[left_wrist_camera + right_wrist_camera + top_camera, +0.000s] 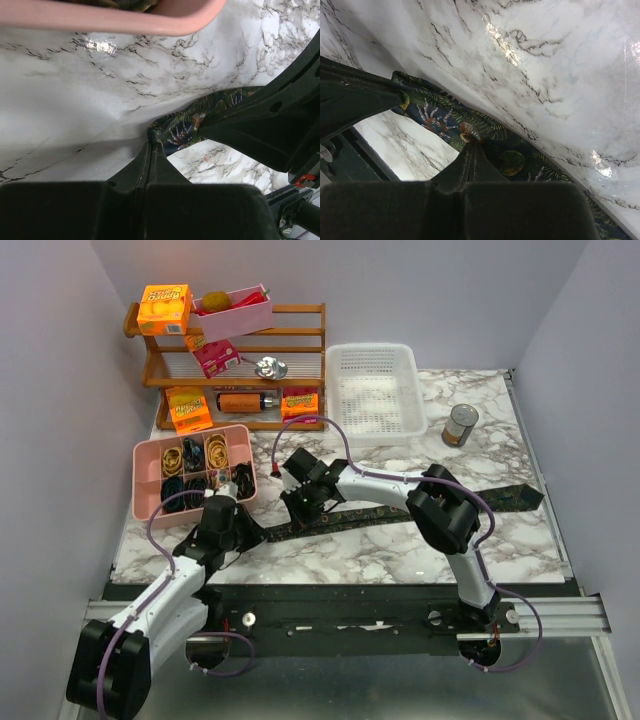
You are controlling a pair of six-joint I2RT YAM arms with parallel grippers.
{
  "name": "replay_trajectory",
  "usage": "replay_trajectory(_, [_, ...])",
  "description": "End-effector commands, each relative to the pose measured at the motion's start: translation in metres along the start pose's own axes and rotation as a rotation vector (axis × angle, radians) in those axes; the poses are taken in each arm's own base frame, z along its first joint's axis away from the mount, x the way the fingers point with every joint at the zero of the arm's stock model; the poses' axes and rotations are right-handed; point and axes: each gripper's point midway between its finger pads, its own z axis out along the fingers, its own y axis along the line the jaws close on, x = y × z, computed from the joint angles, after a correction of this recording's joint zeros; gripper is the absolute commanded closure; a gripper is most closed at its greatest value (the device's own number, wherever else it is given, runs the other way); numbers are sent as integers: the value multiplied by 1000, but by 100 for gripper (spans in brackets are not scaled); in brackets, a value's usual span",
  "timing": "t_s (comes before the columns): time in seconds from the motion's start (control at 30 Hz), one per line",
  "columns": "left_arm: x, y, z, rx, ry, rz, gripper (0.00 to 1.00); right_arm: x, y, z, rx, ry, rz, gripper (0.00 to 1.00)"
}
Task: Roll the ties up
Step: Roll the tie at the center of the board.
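Observation:
One tie (pixel 400 512), dark with a green-gold leafy pattern, lies stretched across the marble table, its wide pointed end at the right. My left gripper (pixel 252 534) is at the tie's narrow left end. In the left wrist view its fingertips (pixel 153 143) are shut and pinch the curled tip of the tie (pixel 180 127). My right gripper (pixel 302 508) stands a little further right on the same tie. In the right wrist view it (pixel 471 142) is shut, with a fold of the tie (pixel 515 160) pinched between its tips.
A pink compartment tray (pixel 150 455) of elastic loops sits just behind my left gripper, and its rim (pixel 125 20) shows close by. At the back are a white basket (pixel 340 400), a tin can (pixel 460 425) and a wooden shelf (pixel 300 340) with boxes.

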Motion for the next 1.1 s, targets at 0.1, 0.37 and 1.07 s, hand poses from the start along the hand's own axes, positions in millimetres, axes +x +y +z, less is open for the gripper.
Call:
replay_trajectory(0.1, [-13, 2, -2, -74, 2, 44, 100, -31, 21, -24, -36, -102, -60, 100])
replay_trajectory(0.37, [-21, -4, -4, -74, -11, 67, 100, -38, 16, -19, -15, -123, -65, 100])
replay_trajectory(1.07, [-33, -22, -10, -21, -28, 101, 100, -21, -1, 19, 4, -50, -25, 100])
